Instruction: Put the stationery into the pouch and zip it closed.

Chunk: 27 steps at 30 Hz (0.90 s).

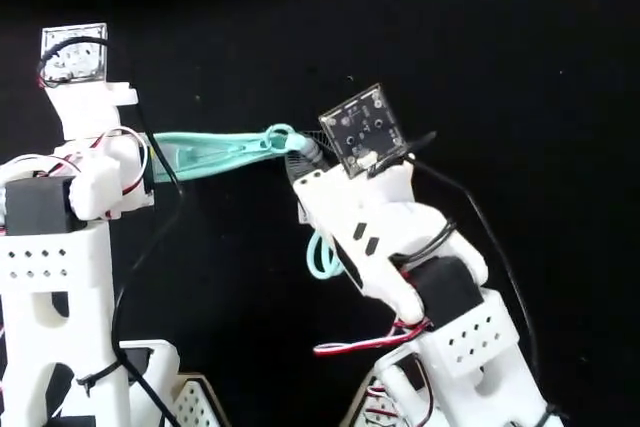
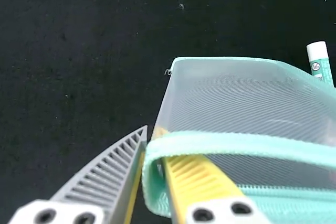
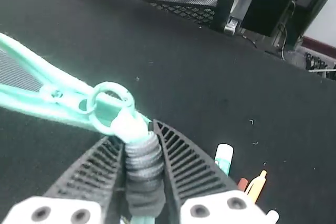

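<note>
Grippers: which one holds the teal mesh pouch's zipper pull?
The right gripper, black-fingered, clamps the grey-wrapped pull; the grey-and-yellow left gripper grips the teal mesh pouch by its edge.

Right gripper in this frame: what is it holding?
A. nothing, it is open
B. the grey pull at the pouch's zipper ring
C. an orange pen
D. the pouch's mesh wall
B: the right wrist view shows the right gripper shut on the grey pull joined to the teal ring of the pouch.
</note>
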### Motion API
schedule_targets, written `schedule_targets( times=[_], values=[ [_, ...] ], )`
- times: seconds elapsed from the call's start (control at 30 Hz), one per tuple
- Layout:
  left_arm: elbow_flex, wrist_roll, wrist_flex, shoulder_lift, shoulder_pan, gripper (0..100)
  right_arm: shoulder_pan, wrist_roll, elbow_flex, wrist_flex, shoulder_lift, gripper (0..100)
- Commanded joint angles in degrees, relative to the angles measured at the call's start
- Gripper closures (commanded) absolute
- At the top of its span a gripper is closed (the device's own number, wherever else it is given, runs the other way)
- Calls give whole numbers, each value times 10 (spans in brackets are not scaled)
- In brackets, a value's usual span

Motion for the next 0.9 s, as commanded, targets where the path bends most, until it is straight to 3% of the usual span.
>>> schedule_targets(
  times=[0.0, 0.27, 0.43, 0.57, 0.77, 0.87],
  values=[
    [4, 4, -7, 3, -7, 970, 18, -4, -4, 2, -12, 986],
    [4, 4, -7, 0, -7, 970, 69, -4, 4, 9, -13, 986],
    [4, 4, -7, 0, -7, 970, 65, -4, 1, 9, -13, 986],
    [4, 4, -7, 4, -6, 970, 21, -4, -17, 14, -13, 977],
    [4, 4, -7, 4, -6, 970, -91, 37, -124, 133, -13, 718],
    [4, 4, -7, 4, -6, 970, -127, 76, -177, 193, -13, 700]
  ],
)
